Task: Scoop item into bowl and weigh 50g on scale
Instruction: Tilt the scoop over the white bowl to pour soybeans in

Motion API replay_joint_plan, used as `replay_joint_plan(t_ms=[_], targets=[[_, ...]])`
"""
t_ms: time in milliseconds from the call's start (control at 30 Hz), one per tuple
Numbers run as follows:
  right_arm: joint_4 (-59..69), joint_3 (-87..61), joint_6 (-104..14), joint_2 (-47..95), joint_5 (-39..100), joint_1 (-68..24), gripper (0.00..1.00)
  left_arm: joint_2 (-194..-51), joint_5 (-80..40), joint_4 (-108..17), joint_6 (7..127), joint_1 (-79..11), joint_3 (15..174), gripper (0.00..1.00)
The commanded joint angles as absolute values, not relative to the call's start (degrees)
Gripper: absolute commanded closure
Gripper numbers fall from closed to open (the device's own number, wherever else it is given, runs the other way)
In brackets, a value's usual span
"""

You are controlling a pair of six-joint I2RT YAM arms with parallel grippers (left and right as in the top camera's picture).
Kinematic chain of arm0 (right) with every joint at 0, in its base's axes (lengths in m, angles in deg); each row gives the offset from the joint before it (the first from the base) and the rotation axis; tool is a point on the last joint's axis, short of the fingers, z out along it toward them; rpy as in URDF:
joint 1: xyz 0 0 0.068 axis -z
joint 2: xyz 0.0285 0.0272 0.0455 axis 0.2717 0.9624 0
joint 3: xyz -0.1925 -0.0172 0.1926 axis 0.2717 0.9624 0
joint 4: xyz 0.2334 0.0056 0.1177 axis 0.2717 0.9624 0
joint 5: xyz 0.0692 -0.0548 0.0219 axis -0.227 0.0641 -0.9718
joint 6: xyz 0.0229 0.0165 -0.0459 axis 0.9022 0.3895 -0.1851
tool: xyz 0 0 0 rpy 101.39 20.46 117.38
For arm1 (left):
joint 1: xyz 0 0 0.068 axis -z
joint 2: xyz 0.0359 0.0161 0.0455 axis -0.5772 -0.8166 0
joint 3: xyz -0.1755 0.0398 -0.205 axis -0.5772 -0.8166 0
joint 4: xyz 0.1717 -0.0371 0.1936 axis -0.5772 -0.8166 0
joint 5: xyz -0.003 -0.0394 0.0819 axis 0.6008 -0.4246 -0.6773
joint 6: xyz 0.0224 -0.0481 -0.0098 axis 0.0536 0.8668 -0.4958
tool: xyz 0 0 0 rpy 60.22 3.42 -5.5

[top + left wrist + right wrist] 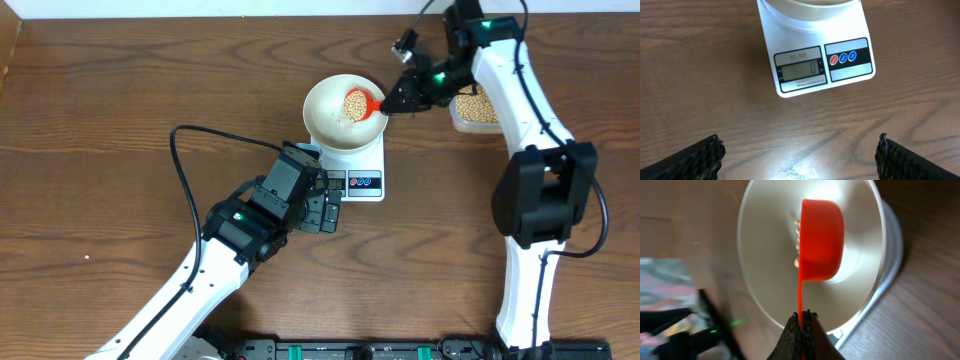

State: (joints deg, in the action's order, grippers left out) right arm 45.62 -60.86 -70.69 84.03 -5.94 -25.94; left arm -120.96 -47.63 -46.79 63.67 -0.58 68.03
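A: Where were the beans (355, 104)?
B: Nearest, the left pincer (799, 144) gaped before the scale (805, 65), which read zero; beyond, the right pincer (802, 322), clamped on the red scoop (821, 240), held them over the bowl (322, 112). A slow trickle looked wisest.

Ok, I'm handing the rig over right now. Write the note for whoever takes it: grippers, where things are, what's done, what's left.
The left gripper is open and empty, hovering in front of the scale.
The right gripper is shut on the handle of the scoop, which is loaded with beans and is over the bowl.
The bowl stands on the scale, and the display reads 0. The tub of beans is to the right of the bowl.
Done: scoop filled and brought over the bowl.
Left: tip it in, then repeat until the scale shows 50.
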Motion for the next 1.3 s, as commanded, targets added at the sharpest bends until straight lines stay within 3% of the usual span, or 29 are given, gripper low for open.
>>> replay_joint_plan(t_ms=[0,400,700,967,1267], targets=[[45.59,-65.42,-68.26,83.88,4.51,-29.59,0.99,-120.94,-48.31,-46.94,63.72,-0.55,67.55,0.02],[47.54,-71.39,-67.91,83.88,25.47,-37.81,0.99,-120.92,-48.33,-46.94,63.74,-0.55,67.55,0.02],[47.56,-71.46,-67.94,83.88,27.72,-38.7,0.99,-120.92,-48.33,-46.94,63.74,-0.55,67.55,0.02],[48.96,-74.41,-69.47,83.88,25.54,-38.75,0.99,-120.92,-48.33,-46.94,63.72,-0.55,67.55,0.01],[50.42,-75.28,-71.94,83.88,9.43,-34.64,0.99,-120.92,-48.33,-46.94,63.74,-0.55,67.55,0.02]])
